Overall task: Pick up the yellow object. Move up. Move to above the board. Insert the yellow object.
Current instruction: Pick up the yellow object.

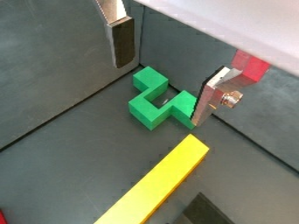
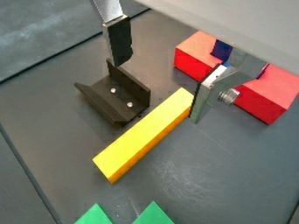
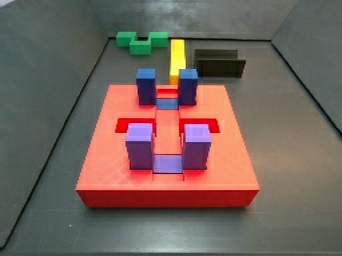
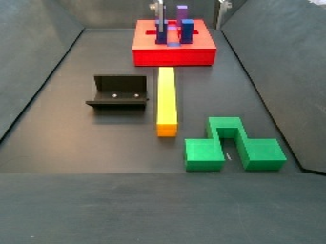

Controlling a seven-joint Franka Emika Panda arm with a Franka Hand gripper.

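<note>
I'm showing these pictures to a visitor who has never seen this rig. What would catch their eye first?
Probably the big red board with its upright blue and purple posts, filling the near floor in a side view. Next, the long yellow object lying flat on the dark floor between the fixture and the green notched block. In a wrist view the open gripper hovers over the bar's end, holding nothing.

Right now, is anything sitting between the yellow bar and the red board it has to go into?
Nothing visible does. The yellow bar lies flat on the floor, one end toward the board. The fixture and green block lie off to its sides. The gripper hovers open over the bar.
</note>
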